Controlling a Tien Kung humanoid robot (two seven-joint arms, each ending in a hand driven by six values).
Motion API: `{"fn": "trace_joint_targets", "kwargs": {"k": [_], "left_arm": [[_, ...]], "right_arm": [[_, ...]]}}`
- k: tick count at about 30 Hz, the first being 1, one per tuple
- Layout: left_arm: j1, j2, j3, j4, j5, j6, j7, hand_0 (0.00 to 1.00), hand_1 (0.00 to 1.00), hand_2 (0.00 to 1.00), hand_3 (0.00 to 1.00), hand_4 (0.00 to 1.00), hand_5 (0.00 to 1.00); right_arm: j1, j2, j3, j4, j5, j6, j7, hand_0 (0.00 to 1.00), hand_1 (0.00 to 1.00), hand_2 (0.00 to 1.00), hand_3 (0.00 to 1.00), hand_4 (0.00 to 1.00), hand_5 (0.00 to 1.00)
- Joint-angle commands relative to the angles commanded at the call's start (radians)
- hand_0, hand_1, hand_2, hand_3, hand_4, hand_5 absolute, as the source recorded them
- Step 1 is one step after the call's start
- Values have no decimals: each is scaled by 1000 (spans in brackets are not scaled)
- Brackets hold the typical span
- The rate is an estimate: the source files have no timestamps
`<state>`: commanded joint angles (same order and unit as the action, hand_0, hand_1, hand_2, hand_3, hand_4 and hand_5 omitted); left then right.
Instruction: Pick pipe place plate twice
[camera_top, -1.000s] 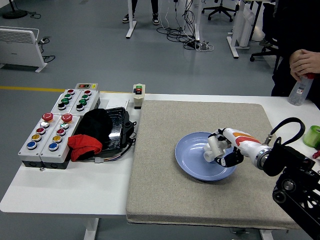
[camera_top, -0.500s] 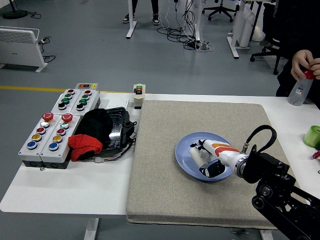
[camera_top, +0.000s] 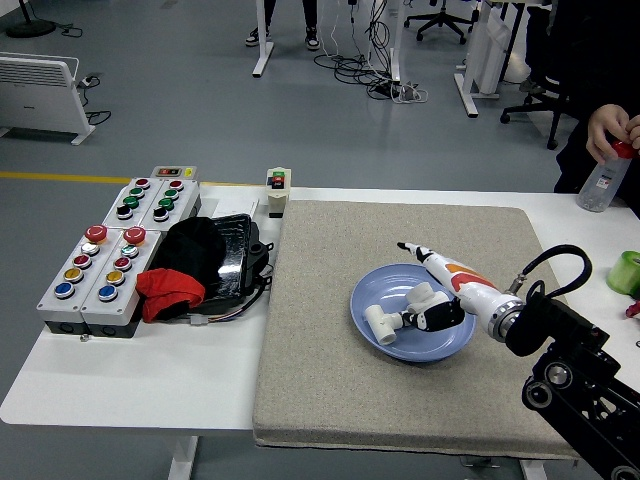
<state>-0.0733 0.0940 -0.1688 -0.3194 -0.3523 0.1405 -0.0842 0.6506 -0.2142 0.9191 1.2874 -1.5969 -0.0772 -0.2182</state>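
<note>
Looking down from the head camera, I have the right hand (camera_top: 432, 300) over the blue plate (camera_top: 440, 345), which sits on the grey mat (camera_top: 330, 390). The white pipe fitting (camera_top: 382, 322) lies inside the plate, towards its left side, and my fingers (camera_top: 432, 312) sit just beside it or touching its right end; I cannot tell which. The index finger points up and away, the others are stretched out too, so I judge the grip as let go, though not with certainty. The left hand is out of sight.

I take this to be the placing step of one round: the pipe is on the plate. Whether this is the first or second placement I cannot say from here. My next move calls for lifting the hand straight up and clear without dragging the fitting, since it could roll towards the plate's rim. At the far right, a person's hands (camera_top: 610, 128) hold a plastic bottle (camera_top: 600, 182), well apart from my work.
</note>
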Motion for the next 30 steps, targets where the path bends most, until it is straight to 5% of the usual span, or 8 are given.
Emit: {"fn": "trace_joint_targets", "kwargs": {"k": [1,2,6,13,14,19,25,30], "left_arm": [[0,0,0,0,1,0,0,708,697,734,698,400,998],[0,0,0,0,0,0,0,708,696,734,698,402,998],[0,0,2,0,1,0,2,708,696,734,698,402,998],[-3,-2,6,1,1,0,3,708,696,733,698,403,998],[-3,-2,6,1,1,0,4,708,696,733,697,402,998],[0,-2,10,2,-1,0,3,708,696,733,697,402,998],[1,0,10,2,1,0,3,709,696,733,697,403,998],[0,-1,12,3,-1,0,4,709,696,733,697,403,998]], "right_arm": [[-13,0,37,3,45,-44,42,994,942,998,998,764,260],[-22,0,61,6,85,-77,70,920,880,998,982,624,249],[-70,-2,189,17,253,-179,202,920,880,998,982,624,249],[-140,-3,397,13,546,-197,244,876,836,957,908,611,308],[-158,0,428,9,585,-201,246,840,796,887,848,564,414],[-233,10,541,-3,799,-198,247,840,796,887,848,564,414],[-283,21,578,-6,1055,-194,246,829,788,871,824,549,483],[-302,24,587,-5,1099,-198,243,828,783,867,819,544,508]]}}
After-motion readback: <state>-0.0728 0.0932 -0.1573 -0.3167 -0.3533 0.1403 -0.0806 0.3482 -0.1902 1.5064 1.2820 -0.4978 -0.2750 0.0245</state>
